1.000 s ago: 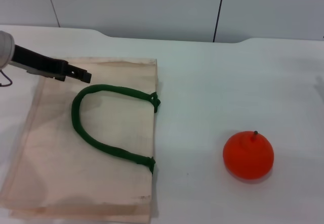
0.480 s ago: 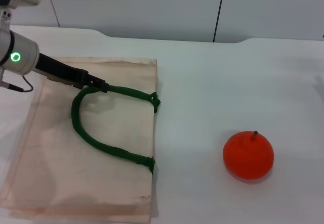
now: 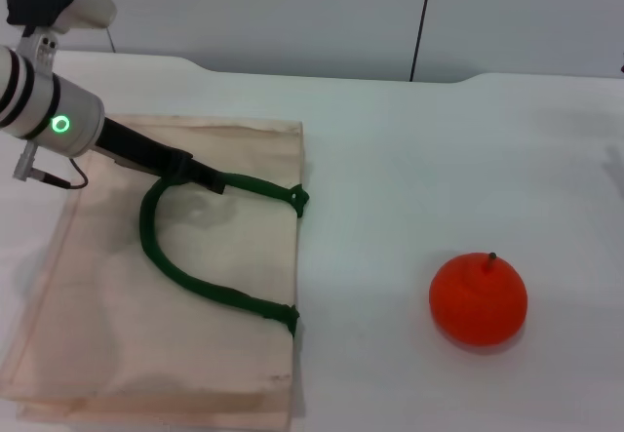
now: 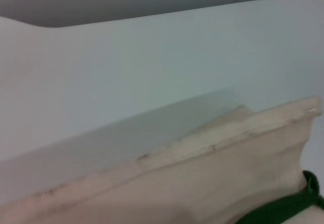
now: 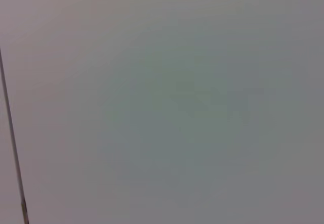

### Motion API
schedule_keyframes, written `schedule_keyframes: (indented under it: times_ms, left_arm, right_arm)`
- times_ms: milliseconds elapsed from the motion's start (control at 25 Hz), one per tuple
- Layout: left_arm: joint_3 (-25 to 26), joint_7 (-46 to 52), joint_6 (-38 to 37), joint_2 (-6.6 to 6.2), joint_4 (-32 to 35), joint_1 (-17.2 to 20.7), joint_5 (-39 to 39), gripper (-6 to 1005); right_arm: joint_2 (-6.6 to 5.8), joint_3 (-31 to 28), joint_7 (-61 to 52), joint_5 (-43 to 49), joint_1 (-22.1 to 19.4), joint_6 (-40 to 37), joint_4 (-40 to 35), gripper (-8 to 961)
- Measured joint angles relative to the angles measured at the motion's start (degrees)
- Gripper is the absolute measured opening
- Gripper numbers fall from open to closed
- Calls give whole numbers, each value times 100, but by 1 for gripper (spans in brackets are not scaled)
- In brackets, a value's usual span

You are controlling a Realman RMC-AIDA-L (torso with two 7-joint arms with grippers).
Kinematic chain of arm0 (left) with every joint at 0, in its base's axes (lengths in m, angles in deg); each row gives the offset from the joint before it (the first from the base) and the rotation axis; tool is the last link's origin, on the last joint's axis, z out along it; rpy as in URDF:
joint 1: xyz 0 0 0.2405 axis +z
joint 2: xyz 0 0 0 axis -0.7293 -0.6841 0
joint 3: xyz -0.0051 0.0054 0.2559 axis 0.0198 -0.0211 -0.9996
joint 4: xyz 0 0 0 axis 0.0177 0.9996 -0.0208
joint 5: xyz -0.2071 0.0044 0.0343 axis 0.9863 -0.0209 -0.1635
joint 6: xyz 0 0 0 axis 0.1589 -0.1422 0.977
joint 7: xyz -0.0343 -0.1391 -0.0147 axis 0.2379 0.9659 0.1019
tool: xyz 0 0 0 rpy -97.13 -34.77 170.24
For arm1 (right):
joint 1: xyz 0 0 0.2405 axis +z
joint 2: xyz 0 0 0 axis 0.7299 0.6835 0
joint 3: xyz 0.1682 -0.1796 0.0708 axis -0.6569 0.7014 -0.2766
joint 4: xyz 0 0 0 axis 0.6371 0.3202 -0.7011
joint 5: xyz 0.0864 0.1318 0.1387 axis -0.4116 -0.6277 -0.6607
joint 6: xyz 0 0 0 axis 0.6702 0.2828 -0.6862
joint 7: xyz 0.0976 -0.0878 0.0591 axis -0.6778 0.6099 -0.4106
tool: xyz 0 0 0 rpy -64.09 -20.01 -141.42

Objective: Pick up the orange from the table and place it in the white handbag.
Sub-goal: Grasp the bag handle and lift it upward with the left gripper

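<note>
Lying flat on the white counter [image 3: 409, 159], the white handbag [image 3: 224, 334] is seen on the robot's left side of the head view, its dark green handle [image 3: 161, 256] looped across the cream cloth; the left gripper [image 3: 210, 180] is reached in from the left edge and is set low over the bag, its dark tip at the upper run of the handle; whether its fingers are apart or together cannot be told, nor whether the handle is touched. The orange [image 3: 478, 297] is found on the counter well apart from the bag, on the robot's right, upright with its stem nub on top. In the left wrist view the bag's top edge [image 4: 212, 148] and a piece of green handle [image 4: 283, 210] are shown against the counter [image 4: 126, 82]; the right gripper is not seen in any view.
</note>
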Motion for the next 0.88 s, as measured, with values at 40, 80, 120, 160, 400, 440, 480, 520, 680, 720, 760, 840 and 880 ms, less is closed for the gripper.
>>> schedule_keyframes:
  times_ms: [40, 80, 120, 160, 400, 440, 480, 520, 680, 720, 760, 840, 880]
  left_arm:
    - [0, 19, 17, 9, 4, -8, -62, 840]
    - [0, 36, 24, 15, 4, -16, -107, 823]
    - [0, 68, 24, 13, 4, -26, -159, 806]
    - [0, 108, 24, 4, 1, -34, -214, 770]
    - [0, 210, 23, -51, -46, -64, -267, 559]
    - [0, 202, 20, -53, -47, -75, -269, 528]
    - [0, 192, 14, -56, -47, -92, -275, 498]
    - [0, 181, 3, -58, -48, -107, -284, 468]
    - [0, 102, -165, -65, -53, -179, -306, 346]
    - [0, 64, -222, -77, -55, -215, -307, 315]
    - [0, 2, -325, -114, -62, -283, -309, 284]
    - [0, -133, -613, -223, -117, -469, -310, 221]
    - [0, -230, -821, -293, -206, -593, -306, 190]
  right_arm:
    - [0, 0, 0, 2, 0, 0, 3, 889]
    - [0, 0, 0, 3, 0, 0, 1, 889]
    - [0, 0, 0, 4, -1, 0, -4, 889]
    - [0, 0, 0, 3, -1, 0, -11, 889]
    - [0, 18, 0, 0, -3, 0, -37, 888]
    - [0, 17, 0, 0, -3, 0, -41, 888]
    - [0, 16, 0, 0, -3, 0, -43, 889]
    - [0, 12, 0, 1, -3, 0, -43, 889]
    - [0, 0, 0, 2, -9, 0, -43, 889]
    - [0, -6, 0, 3, -17, 0, -41, 888]
    - [0, -12, 0, 2, -28, 0, -42, 888]
    - [0, -21, 0, 1, -46, 0, -44, 888]
    - [0, -24, 0, -2, -52, 0, -48, 888]
